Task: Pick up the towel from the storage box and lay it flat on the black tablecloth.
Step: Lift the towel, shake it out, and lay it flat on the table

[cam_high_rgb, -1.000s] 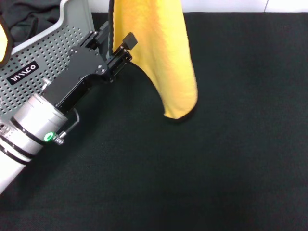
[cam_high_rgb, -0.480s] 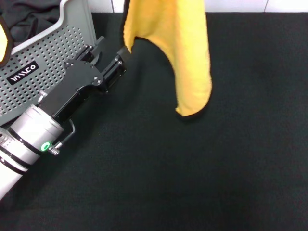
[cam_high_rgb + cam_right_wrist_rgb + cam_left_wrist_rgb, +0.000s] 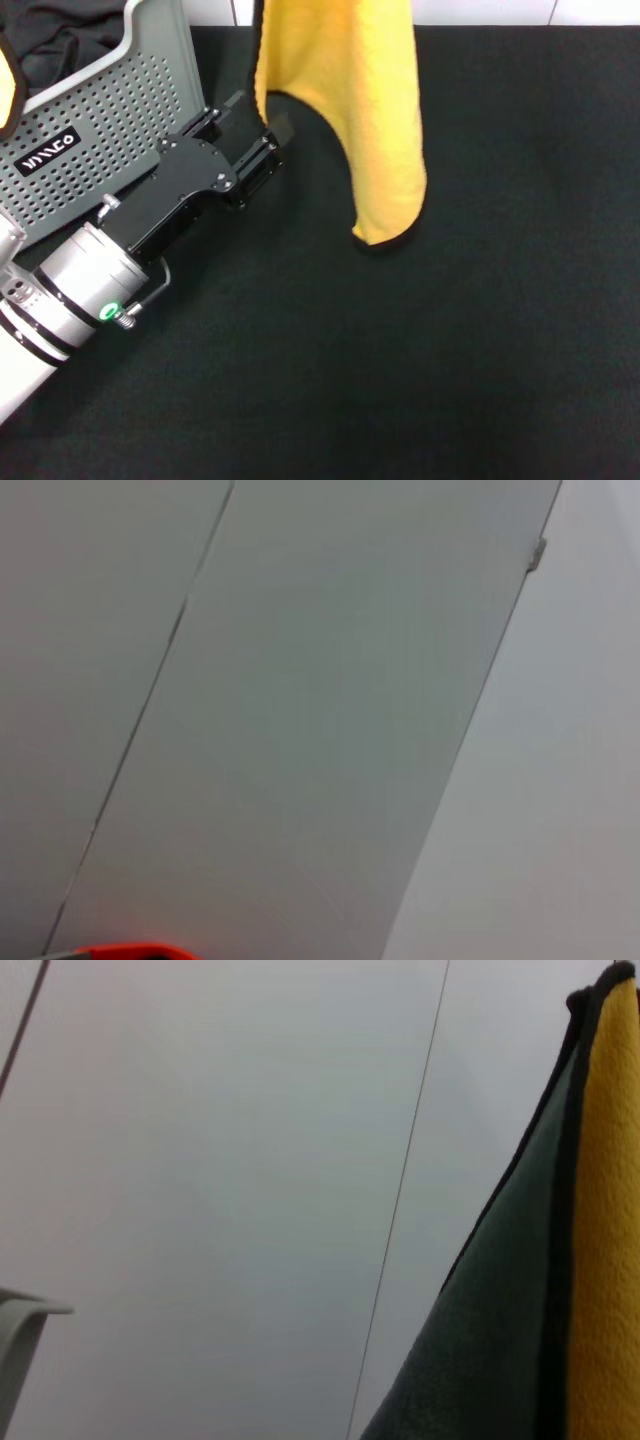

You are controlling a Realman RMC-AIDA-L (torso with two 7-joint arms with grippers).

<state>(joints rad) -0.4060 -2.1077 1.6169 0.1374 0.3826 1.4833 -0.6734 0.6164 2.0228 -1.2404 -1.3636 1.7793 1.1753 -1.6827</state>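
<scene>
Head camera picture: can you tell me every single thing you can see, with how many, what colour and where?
towel: one, yellow-orange with black trim, hanging above the tablecloth, top out of view
storage box: one, light grey with dotted walls and a black label, far left
black tablecloth: one, black, covering the table
dark garment: one, black, inside the box
second yellow cloth: one edge, at the left border
left tool: one, black, beside the towel's lower left edge
left arm: one, silver and black, lower left

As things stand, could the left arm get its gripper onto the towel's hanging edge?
Probably yes: the left gripper sits right beside the towel, which hangs above the black tablecloth with nothing between them.
</scene>
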